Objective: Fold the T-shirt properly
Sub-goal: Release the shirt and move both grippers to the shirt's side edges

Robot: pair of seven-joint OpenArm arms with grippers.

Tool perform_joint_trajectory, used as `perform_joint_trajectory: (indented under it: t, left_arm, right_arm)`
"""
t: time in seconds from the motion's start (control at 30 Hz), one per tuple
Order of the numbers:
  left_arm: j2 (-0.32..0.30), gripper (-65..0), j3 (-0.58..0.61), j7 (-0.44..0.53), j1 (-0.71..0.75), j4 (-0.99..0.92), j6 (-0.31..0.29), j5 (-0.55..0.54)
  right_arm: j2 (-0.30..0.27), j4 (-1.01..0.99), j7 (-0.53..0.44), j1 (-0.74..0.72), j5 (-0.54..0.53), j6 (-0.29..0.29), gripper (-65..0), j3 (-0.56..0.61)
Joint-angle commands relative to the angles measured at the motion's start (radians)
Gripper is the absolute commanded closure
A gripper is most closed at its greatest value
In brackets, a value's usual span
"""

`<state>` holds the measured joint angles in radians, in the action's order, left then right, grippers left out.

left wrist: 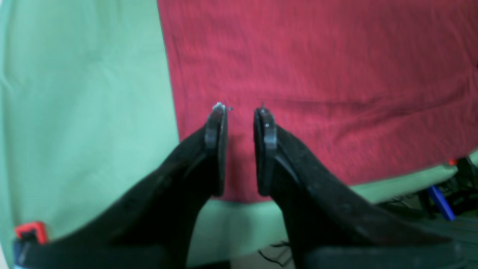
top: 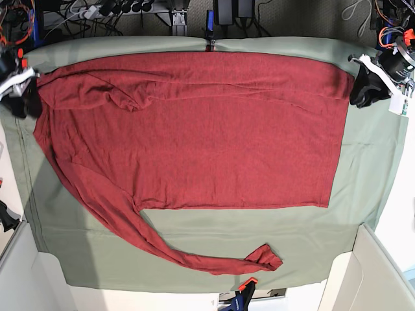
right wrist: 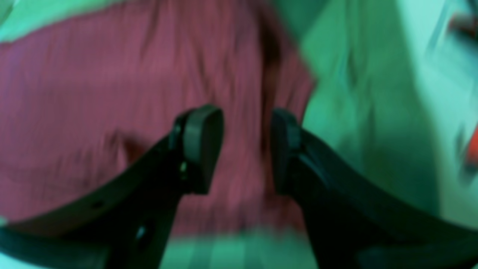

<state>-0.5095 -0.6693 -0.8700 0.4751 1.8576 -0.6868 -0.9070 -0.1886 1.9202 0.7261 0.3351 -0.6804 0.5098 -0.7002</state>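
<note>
The T-shirt (top: 194, 129) is soft, thin heathered knit, matt, with fine ribs showing just ahead of the left gripper (left wrist: 241, 112). Beside that claw, the table cover (left wrist: 86, 112) is smooth matt cloth, faintly creased. Both claws' fingers (right wrist: 203, 142) look like dull black plastic.

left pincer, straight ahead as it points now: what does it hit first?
Likely the dark red knit T-shirt: the left pincer, jaws slightly apart, points onto its hem corner near the sage green table cover. Height above the cloth is unclear.
</note>
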Motion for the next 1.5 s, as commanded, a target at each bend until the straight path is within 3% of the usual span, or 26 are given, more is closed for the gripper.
perform_joint_trajectory:
  t: [0.0,0.13,0.3,0.53,0.7,0.9,1.1,1.47]
  left_arm:
    - [-0.025,-15.9,-0.005,0.021,-0.011,0.01,-0.011,-0.011]
    - [-0.046,-15.9,0.032,0.028,-0.027,0.007,-0.011,-0.002]
    - [-0.082,-16.0,0.145,0.067,-0.057,0.005,-0.011,0.089]
    - [-0.095,-25.7,0.225,0.095,-0.153,-0.094,-0.011,0.126]
    - [-0.095,-25.7,0.226,0.096,-0.211,-0.167,-0.011,0.113]
    - [-0.095,-25.7,0.226,0.096,-0.251,-0.201,-0.011,0.103]
    - [-0.095,-25.7,0.226,0.096,-0.284,-0.205,-0.011,0.117]
    - [-0.095,-25.7,0.226,0.111,-0.287,-0.263,-0.011,0.119]
  right_arm:
    - [-0.013,0.001,-0.034,-0.04,0.003,-0.004,-25.3,-0.005]
    - [-0.014,-0.103,-0.042,-0.202,0.048,-0.016,-25.3,0.006]
    - [-0.02,-0.336,-0.08,-0.417,0.138,-0.026,-25.3,0.069]
    - [-0.071,-0.651,-0.102,-0.671,0.243,-0.056,-25.3,0.136]
    - [-0.122,-0.848,-0.124,-0.787,0.283,-0.068,-25.3,0.165]
    - [-0.129,-1.043,-0.159,-0.842,0.299,-0.06,-25.3,0.298]
    - [-0.127,-1.059,-0.156,-0.839,0.299,-0.06,-25.3,0.44]
    - [-0.099,-1.006,-0.046,-0.839,0.254,-0.045,-25.3,0.454]
